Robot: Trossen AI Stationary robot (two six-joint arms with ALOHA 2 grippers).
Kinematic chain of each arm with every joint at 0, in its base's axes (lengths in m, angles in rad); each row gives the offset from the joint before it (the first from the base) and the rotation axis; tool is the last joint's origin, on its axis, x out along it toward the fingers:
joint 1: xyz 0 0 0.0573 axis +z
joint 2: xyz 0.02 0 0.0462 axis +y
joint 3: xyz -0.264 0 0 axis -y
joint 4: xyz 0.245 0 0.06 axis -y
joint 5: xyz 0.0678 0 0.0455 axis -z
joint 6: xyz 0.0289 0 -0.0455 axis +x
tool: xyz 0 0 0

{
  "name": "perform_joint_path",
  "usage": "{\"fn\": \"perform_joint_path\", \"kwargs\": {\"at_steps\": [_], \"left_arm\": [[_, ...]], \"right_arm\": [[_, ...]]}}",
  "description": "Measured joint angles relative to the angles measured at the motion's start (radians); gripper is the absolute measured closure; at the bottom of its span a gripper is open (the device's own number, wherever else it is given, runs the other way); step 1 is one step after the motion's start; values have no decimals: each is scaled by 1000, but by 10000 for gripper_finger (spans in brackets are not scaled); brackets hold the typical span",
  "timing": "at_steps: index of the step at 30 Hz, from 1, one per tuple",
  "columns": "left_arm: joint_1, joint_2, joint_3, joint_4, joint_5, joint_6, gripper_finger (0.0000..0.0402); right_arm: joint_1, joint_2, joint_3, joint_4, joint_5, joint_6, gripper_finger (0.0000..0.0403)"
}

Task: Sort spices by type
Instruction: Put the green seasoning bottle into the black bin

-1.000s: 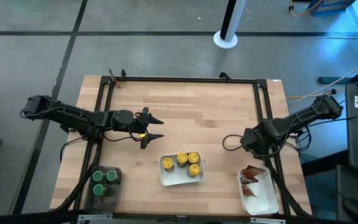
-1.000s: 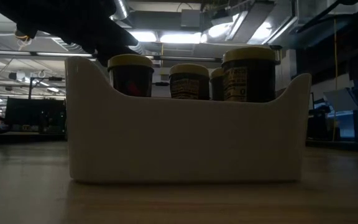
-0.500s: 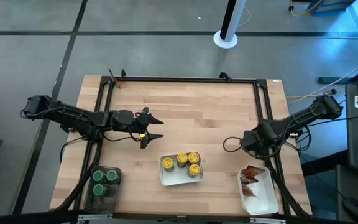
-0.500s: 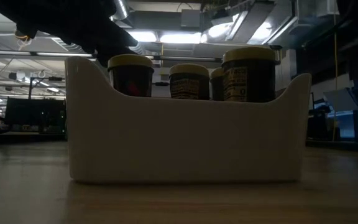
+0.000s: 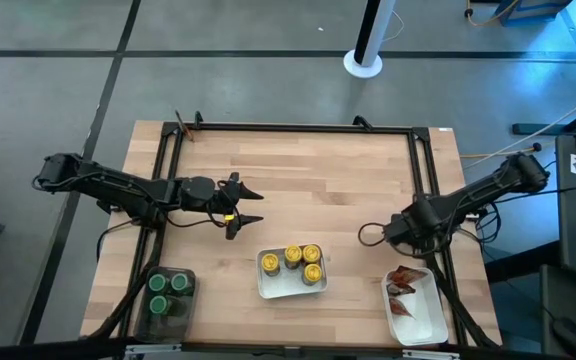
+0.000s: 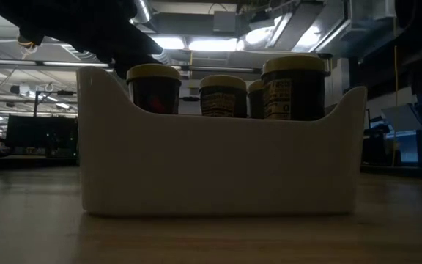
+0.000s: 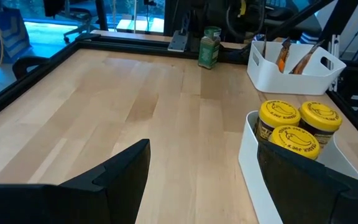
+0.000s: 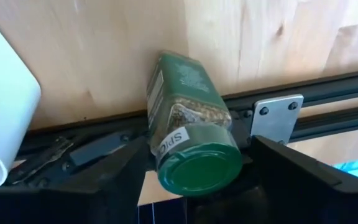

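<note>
The right gripper (image 8: 191, 177) straddles a green-capped jar (image 8: 188, 124) at the desk's (image 5: 318, 180) right edge, fingers apart and not visibly clamping; rigid, light and likely slick, it wants gripping across its body, while the left gripper (image 5: 247, 207) hovers open.

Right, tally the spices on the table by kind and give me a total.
Yellow-cap jars: 4, in the middle white tray
Green-cap jars: 4 (3 in the dark bin, 1 at the right hand)
Red-orange packets: 3, overlapping, so less sure
Total: 11
</note>
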Motion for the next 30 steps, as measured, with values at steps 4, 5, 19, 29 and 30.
{"fn": "perform_joint_path", "kwargs": {"at_steps": [4,5,19,29,30], "left_arm": [[0,0,0,1,0,-1,121],[0,0,0,1,0,-1,121],[0,0,0,1,0,-1,121],[0,0,0,1,0,-1,121],[0,0,0,1,0,-1,121]], "right_arm": [[0,54,-2,-4,-19,-47,129],[0,68,-2,-4,-19,-57,131],[-1,156,-5,-19,-29,-98,194],[-1,157,4,-20,-21,-57,192],[-1,157,13,-17,-10,-54,191]]}}
